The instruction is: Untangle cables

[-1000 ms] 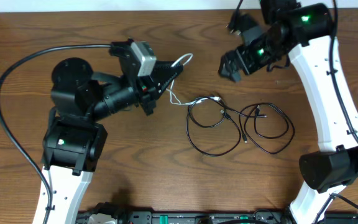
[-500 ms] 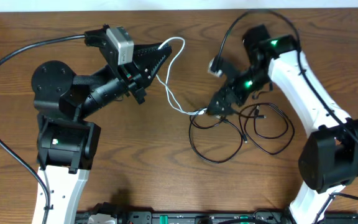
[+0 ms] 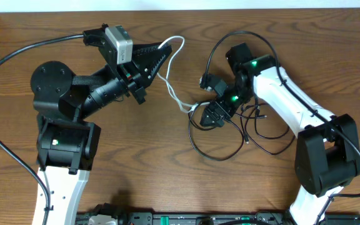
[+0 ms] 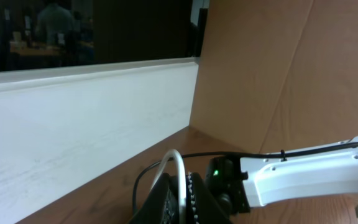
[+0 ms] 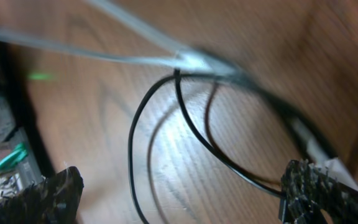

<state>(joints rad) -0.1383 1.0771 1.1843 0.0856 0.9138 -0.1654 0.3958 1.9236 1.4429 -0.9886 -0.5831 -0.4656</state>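
The thin white cord [image 3: 175, 69] loops out of my left gripper [image 3: 162, 55], which is shut on it near the table's back edge. From there the cord runs down to the tangle. In the left wrist view the white cord [image 4: 179, 177] passes between the closed fingers [image 4: 199, 200]. The thin black cords [image 3: 218, 153] lie in loops at mid-table right, joined to the white cord near their left end. My right gripper [image 3: 211, 114] stands open low over that joint. In the right wrist view a black cord [image 5: 134, 134] curves between the spread fingertips [image 5: 45, 199], and the white cord [image 5: 135, 59] crosses above.
A thick black arm cable [image 3: 5, 69] arcs around the left arm's base. The right arm's white link [image 3: 292, 103] lies across the black loops' right side. A white wall strip [image 3: 167, 5] borders the table's back edge. Dark equipment [image 3: 167, 219] lines the front edge.
My right gripper has swung down and left from the back of the table onto the tangle. The left gripper lifted the white cord back and up earlier, then stayed put.
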